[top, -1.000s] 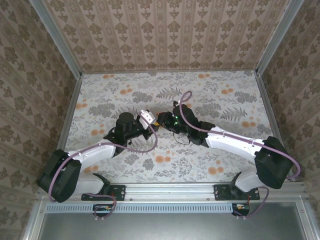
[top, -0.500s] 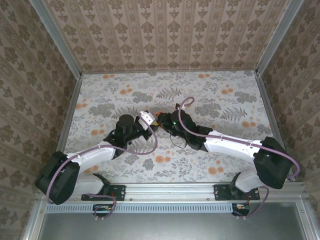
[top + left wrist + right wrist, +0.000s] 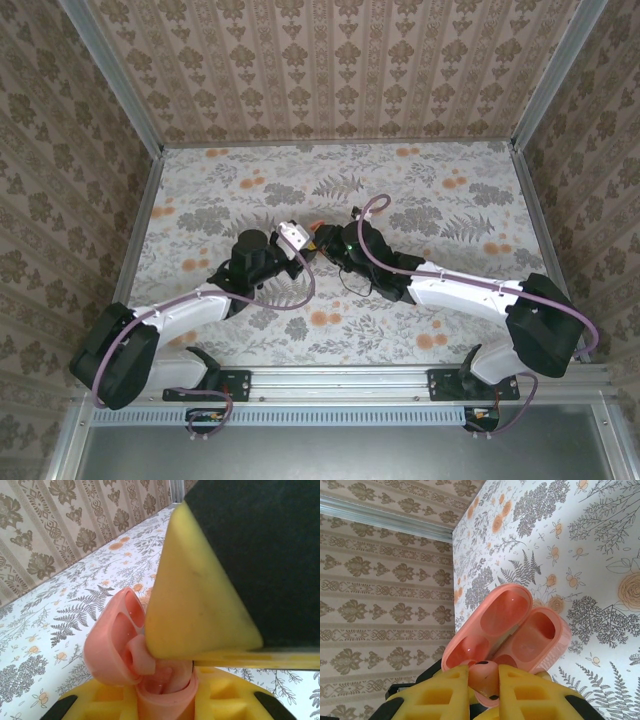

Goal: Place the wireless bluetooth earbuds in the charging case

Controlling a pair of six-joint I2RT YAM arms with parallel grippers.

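Note:
The charging case is salmon-pink and hangs open above the table, its lid swung to one side. My left gripper is shut on the case's base from below. My right gripper is shut on a small pink earbud with dark spots, pinched between its yellow fingers. The earbud sits right at the case's open mouth, touching the near well. In the top view both grippers meet mid-table, left gripper facing right gripper, with the case between them.
The floral tabletop lies below, with patterned walls on three sides and a metal rail along the near edge. The right gripper's big yellow-and-black finger looms over the case in the left wrist view.
The right wrist has turned a little in place. The left gripper has shifted slightly with the case. Both grips are unchanged.

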